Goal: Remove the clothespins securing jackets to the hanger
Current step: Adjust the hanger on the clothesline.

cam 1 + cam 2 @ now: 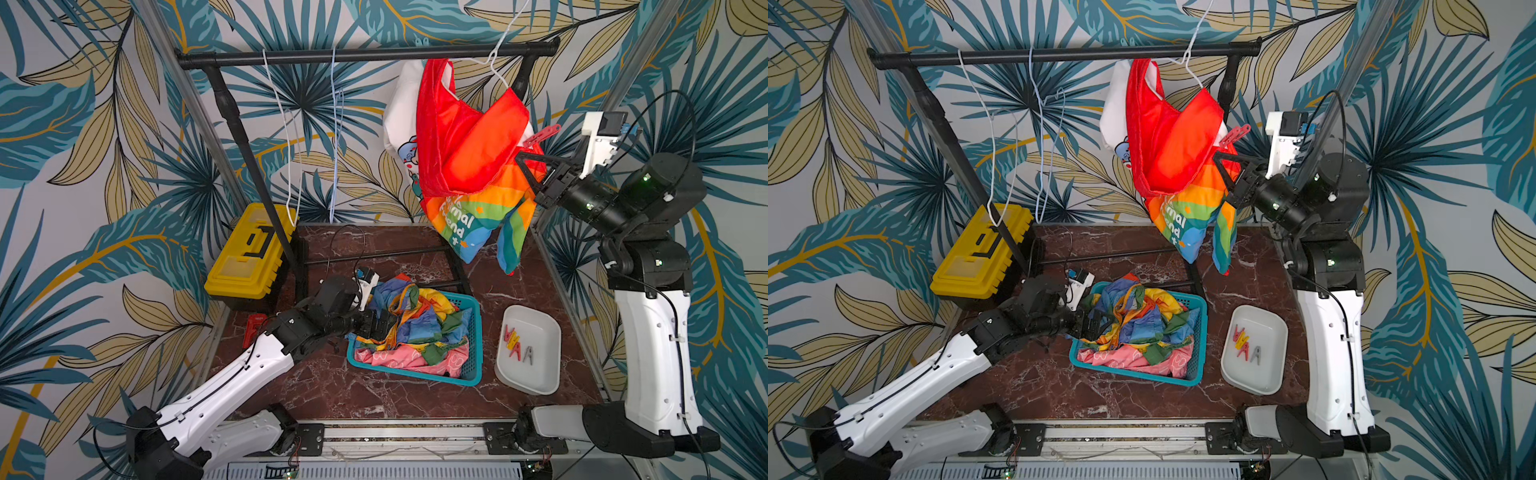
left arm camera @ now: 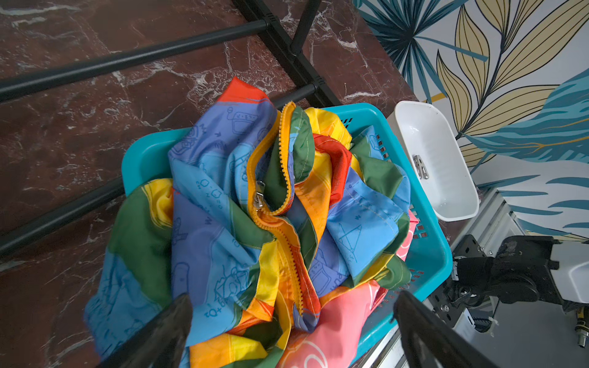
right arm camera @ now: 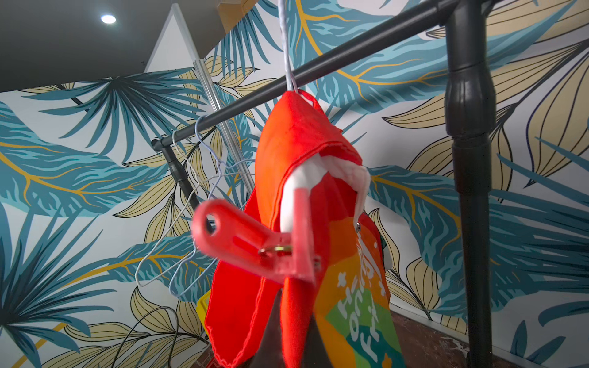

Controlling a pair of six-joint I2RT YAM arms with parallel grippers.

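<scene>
The red-hooded rainbow jacket (image 1: 465,166) hangs on its wire hanger (image 3: 288,63). The right gripper (image 1: 523,160) has its jaws pressed together at the jacket's edge, probably to steady it. The left gripper (image 2: 293,321) is spread wide over loose jackets (image 2: 223,197) in the teal basket (image 1: 474,340). Removed clothespins (image 1: 515,345) lie in the white tray (image 1: 540,374). One red clothespin (image 3: 248,239), just above the right jaws, pins the hanging jacket.

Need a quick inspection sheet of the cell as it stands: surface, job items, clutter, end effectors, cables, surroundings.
Surface: dark red marble tabletop.
Job's things: red clothespin on hanging jacket; loose clothespins in white tray; other jackets in teal basket.
Clutter: yellow toolbox.
End effectors: left end effector open over basket; right end effector shut beside hanging jacket.
Cables: black cable looped on tabletop.
Surroundings: black rack, bare hangers, leaf wallpaper.
</scene>
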